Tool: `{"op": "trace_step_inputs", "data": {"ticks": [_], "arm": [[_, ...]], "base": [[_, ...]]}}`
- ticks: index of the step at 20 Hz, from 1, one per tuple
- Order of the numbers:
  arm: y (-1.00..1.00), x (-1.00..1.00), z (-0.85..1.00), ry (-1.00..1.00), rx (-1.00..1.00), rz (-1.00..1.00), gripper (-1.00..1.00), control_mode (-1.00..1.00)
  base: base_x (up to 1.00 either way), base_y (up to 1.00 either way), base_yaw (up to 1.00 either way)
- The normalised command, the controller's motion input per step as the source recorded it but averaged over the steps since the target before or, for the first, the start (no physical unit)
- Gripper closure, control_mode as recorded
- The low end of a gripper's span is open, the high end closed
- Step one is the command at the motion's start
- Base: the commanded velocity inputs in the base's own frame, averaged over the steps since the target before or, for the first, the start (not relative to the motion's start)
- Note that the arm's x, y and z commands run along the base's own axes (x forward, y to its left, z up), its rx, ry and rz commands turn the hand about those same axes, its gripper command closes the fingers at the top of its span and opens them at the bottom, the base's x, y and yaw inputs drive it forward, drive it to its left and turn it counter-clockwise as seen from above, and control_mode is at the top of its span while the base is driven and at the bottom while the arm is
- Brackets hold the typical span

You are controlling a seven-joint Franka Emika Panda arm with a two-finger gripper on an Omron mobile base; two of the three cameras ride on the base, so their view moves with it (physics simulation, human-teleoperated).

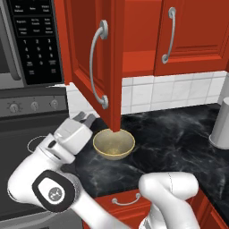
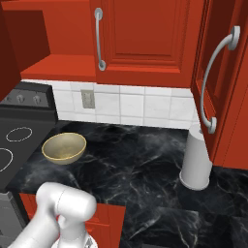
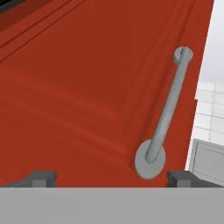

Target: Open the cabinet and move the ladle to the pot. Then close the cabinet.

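Cabinet: the red wall cabinet (image 1: 134, 40) has its left door (image 1: 91, 62) swung out toward the robot, edge-on above the bowl; its right door (image 1: 192, 36) is shut
Inside: the lower shelf (image 1: 138, 62) seen through the opening looks bare in the left base view; no ladle can be made out there
Claw: the claw (image 1: 84, 118) sits low beside the open door, over the tabletop's left edge near the stove (image 1: 27, 134); its fingers are spread wide with nothing between them
Hand view: the door panel and its curved silver handle (image 3: 166, 113) are close ahead, the two finger tips well apart on either side of the handle's lower mount
Tabletop: a yellowish bowl (image 1: 113, 144) rests on the black marble tabletop (image 1: 170, 134); a silver-grey canister (image 2: 196, 162) stands toward the right
Progress: opening looks done on one door; finding and moving the ladle to the pot, then closing, is all left
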Motion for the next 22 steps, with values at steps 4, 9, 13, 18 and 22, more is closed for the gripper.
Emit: {"op": "trace_step_inputs", "data": {"ticks": [4, 9, 13, 18, 22], "arm": [[0.20, 0.44, -0.12, 0.00, 0.00, 0.00, -1.00, -1.00], [0.01, 0.48, -0.04, 0.00, 0.00, 0.00, -1.00, -1.00], [-0.01, 0.54, 0.00, 0.00, 0.03, 0.00, -1.00, -1.00], [-0.15, 0.49, 0.00, 0.00, 0.04, 0.00, -1.00, -1.00], [-0.29, 0.44, 0.00, 0.00, 0.04, 0.01, -1.00, -1.00]], "base": [[0.00, 0.00, 0.00], [0.00, 0.00, 0.00], [0.00, 0.00, 0.00], [0.00, 0.00, 0.00], [0.00, 0.00, 0.00]]}}
